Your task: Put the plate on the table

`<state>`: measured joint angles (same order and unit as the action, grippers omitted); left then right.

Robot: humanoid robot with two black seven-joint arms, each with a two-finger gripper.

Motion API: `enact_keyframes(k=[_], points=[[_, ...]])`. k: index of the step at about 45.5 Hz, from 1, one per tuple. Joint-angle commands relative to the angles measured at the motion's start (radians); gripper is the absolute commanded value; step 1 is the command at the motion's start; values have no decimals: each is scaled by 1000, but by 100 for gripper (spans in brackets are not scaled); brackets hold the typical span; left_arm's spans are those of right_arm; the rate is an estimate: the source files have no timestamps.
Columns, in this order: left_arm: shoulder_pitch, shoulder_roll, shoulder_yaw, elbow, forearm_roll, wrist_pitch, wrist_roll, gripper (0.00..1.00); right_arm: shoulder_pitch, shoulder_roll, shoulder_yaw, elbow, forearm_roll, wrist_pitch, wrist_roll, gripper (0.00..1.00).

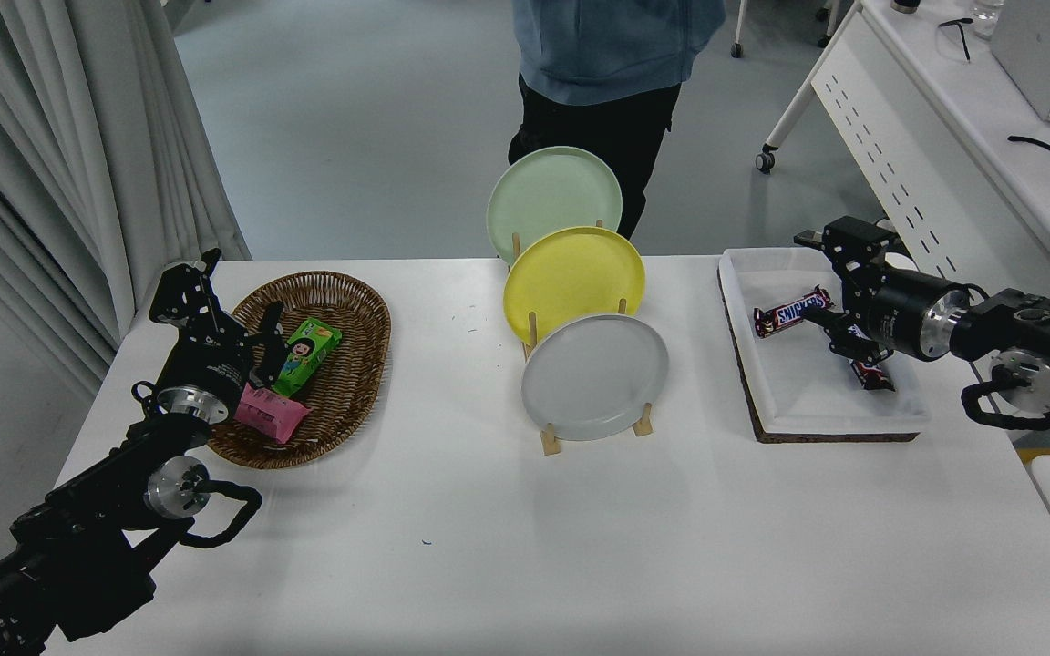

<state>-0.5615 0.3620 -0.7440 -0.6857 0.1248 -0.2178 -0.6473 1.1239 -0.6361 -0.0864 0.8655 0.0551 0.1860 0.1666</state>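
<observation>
The light-grey plate (595, 377) stands on edge in the front slot of a wooden rack (550, 442) at the middle of the white table (525, 547). Behind it in the same rack stand a yellow plate (574, 279) and a pale green plate (554, 193). My right gripper (828, 293) is open and empty. It hovers over the white tray (798, 401) at the right, well to the right of the grey plate. My left gripper (262, 344) is parked at the lower left over the wicker basket's edge, open and empty.
The tray holds two Snickers bars (792, 311) under my right gripper. The wicker basket (343, 364) holds a green packet (308, 354) and a pink packet (272, 413). A person (612, 55) stands at the far side behind the rack. A perforated white desk (935, 137) stands at right.
</observation>
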Motion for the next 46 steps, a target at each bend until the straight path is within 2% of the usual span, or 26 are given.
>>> enact_keyframes(k=[1,6,12,25,33,46], points=[[0,0,0,0,-1,0,0,100,117,9,-188,119,336,-120,-58,100],[-1,0,0,0,-1,0,0,100,175,12,-230,200,442,-183,-64,100],[0,0,0,0,1,0,0,100,205,44,-228,236,474,-306,-97,100],[0,0,0,0,1,0,0,100,208,56,-213,283,652,-379,-119,100],[0,0,0,0,1,0,0,100,198,107,-142,317,790,-519,-119,100],[0,0,0,0,-1,0,0,100,151,153,43,313,804,-666,-121,100]])
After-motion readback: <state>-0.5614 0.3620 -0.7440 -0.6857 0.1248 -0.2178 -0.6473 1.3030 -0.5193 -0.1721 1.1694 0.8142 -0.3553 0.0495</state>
